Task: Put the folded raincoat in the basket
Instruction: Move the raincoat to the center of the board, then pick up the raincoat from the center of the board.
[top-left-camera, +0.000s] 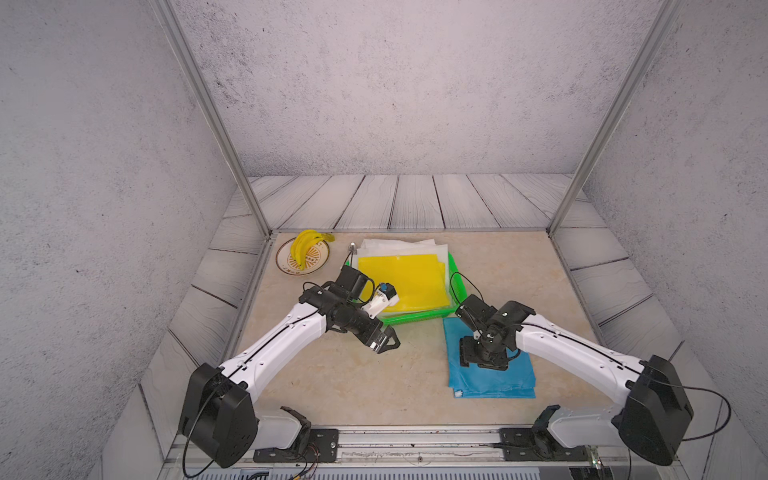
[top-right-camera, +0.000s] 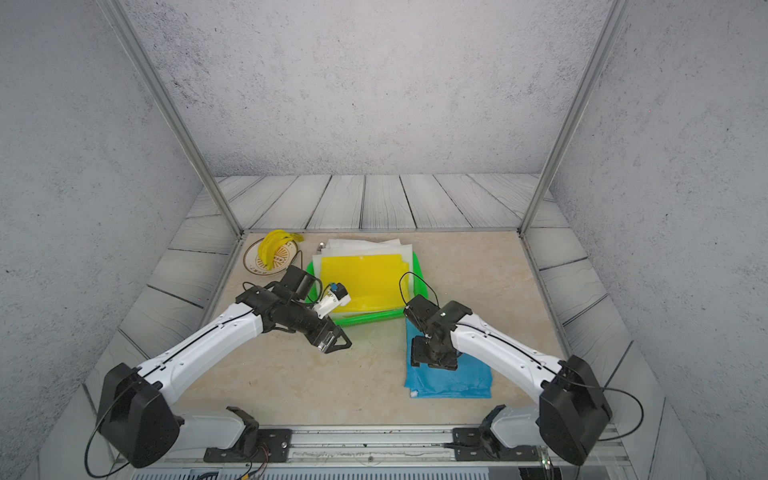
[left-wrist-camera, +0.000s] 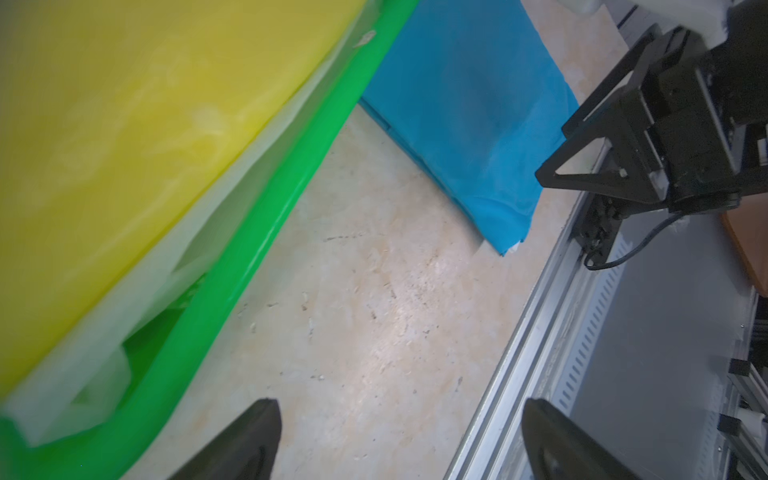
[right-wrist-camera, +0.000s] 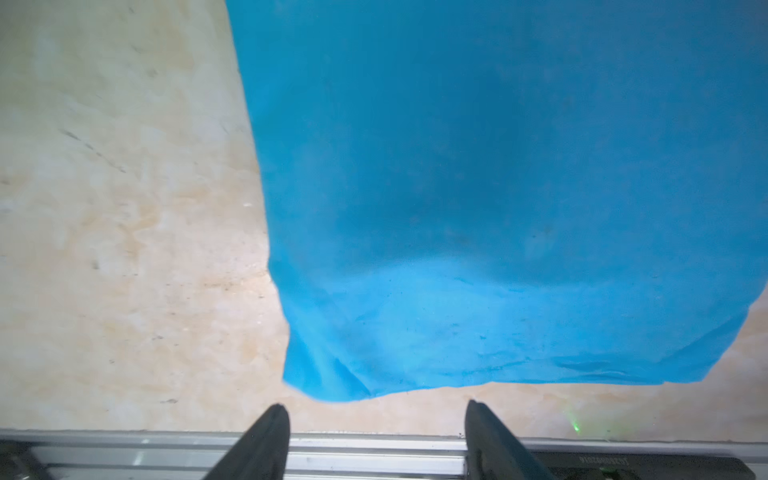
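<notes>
Raincoat (top-left-camera: 498, 380) of folded blue plastic lies flat on the beige tabletop (top-left-camera: 332, 382) just outside the bright green mesh basket (top-left-camera: 415, 319), stacked with a yellow folded sheet (top-left-camera: 399, 278) over white ones (top-left-camera: 395, 245). Right gripper (right-wrist-camera: 376, 411) hangs over it, jaws parted, empty; left gripper (left-wrist-camera: 401, 405), spread wide, grasps nothing.

Bright even light, soft shadows, blurred wrist views, bowed edges

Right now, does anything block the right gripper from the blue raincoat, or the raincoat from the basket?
Nothing visible: right gripper hangs open over the blue raincoat, the basket lies just beyond, left gripper stands aside.
</notes>
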